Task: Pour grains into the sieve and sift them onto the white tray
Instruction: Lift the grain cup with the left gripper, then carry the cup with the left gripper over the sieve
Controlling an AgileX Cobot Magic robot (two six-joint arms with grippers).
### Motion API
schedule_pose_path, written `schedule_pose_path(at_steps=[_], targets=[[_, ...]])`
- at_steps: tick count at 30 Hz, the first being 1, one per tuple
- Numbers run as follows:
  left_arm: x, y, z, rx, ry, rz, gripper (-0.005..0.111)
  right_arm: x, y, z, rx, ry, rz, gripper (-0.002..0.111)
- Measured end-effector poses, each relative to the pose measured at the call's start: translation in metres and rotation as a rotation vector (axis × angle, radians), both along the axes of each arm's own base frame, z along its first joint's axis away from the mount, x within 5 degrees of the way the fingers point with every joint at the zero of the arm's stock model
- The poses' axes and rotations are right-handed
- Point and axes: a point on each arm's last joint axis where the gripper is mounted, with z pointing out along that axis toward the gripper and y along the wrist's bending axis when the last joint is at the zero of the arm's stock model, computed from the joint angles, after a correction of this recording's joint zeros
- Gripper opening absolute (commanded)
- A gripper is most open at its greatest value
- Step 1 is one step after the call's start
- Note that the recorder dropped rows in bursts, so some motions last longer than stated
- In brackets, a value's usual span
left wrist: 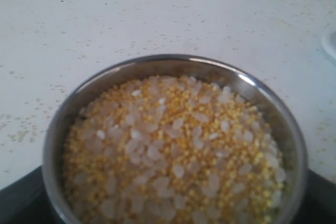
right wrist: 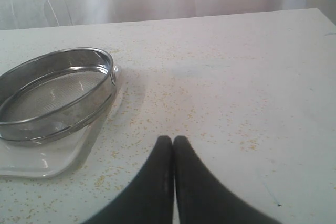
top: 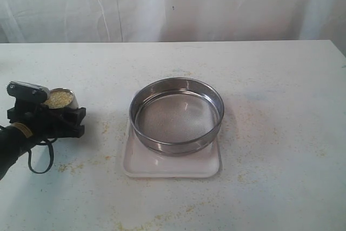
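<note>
A small steel cup [top: 73, 101] full of the grains [top: 58, 98] hangs just above the table at the far left, with my left gripper [top: 58, 113] shut on it. In the left wrist view the grains [left wrist: 173, 145], yellow granules mixed with whitish ones, fill the cup [left wrist: 173, 60] almost to the rim, and dark fingers [left wrist: 14, 203] show beside it. The sieve [top: 173, 145] stands empty on the white tray [top: 162, 167] at the middle of the table. My right gripper [right wrist: 173, 139] is shut on nothing, above the table, with the sieve [right wrist: 79, 109] and the white tray [right wrist: 47, 160] apart from it to one side.
Thin yellowish specks [top: 108, 159] are scattered over the white tabletop [top: 270, 79], thickest around the tray. A white curtain [top: 173, 4] hangs behind the table's far edge. The left arm's black cable [top: 38, 160] loops down to the table.
</note>
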Motion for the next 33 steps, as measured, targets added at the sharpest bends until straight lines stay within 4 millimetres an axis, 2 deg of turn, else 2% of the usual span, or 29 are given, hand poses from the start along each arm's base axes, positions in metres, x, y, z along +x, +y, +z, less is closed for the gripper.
schedule_pose_path(at_steps=[8,24,33], targets=[[0.004,-0.024,0.002,0.056,-0.014,-0.119,0.000,0.000,0.000,0.000,0.000,0.000,0.000,0.000],[0.001,-0.035,0.003,0.090,-0.031,-0.265,0.000,0.000,0.000,0.000,0.000,0.000,0.000,0.000],[0.000,-0.035,0.008,0.066,-0.002,-0.264,0.000,0.000,0.000,0.000,0.000,0.000,0.000,0.000]])
